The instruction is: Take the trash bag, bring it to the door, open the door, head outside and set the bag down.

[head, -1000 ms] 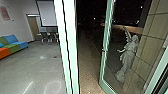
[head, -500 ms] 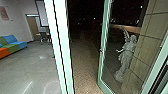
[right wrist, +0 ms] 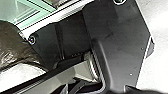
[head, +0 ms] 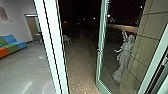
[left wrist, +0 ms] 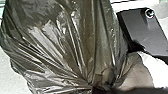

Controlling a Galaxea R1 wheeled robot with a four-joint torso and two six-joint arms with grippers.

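The dark, glossy trash bag point(left wrist: 65, 42) looms large in the left wrist view, its folds drawn together to a bunched neck. My left gripper point(left wrist: 101, 88) is shut on that neck. Part of the same bag point(right wrist: 15, 47) appears in the right wrist view, beside the robot's dark plate. In the head view the glass door point(head: 100, 50), with its pale green frame, stands open onto the dark outside. How my right gripper stands cannot be told.
A pale green frame post point(head: 51, 50) rises left of the opening, with paved ground point(head: 80, 72) beyond. A statue point(head: 124, 55) stands behind the door's glass, near a tiled wall point(head: 152, 32). Indoors is a colourful sofa point(head: 12, 43).
The head camera's view has shifted: the frame post lies farther left in it, the opening takes up more of it, and a small pale object outside has come into sight.
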